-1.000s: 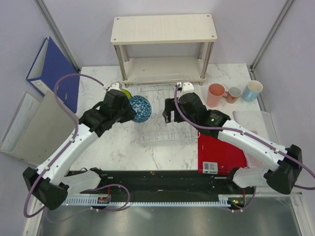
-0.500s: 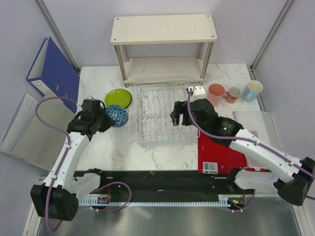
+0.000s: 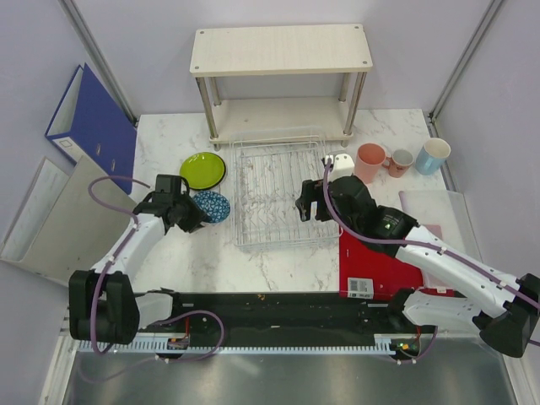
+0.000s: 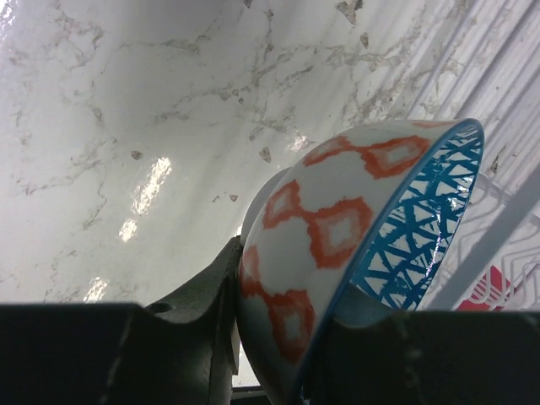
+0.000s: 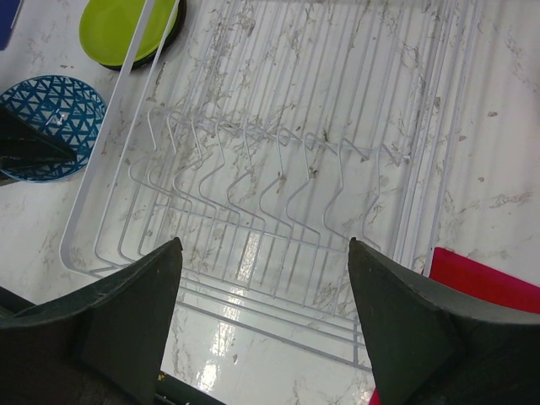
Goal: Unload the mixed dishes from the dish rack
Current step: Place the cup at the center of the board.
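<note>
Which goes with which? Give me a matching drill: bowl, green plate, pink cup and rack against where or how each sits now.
1 small bowl
2 lime-green plate
3 tall pink cup
4 dish rack

A right of the rack
B empty, under the open right gripper
C gripped by the left gripper
D lying free, left of the rack's far end

Pairs: 1-C, 2-D, 3-A, 4-B
</note>
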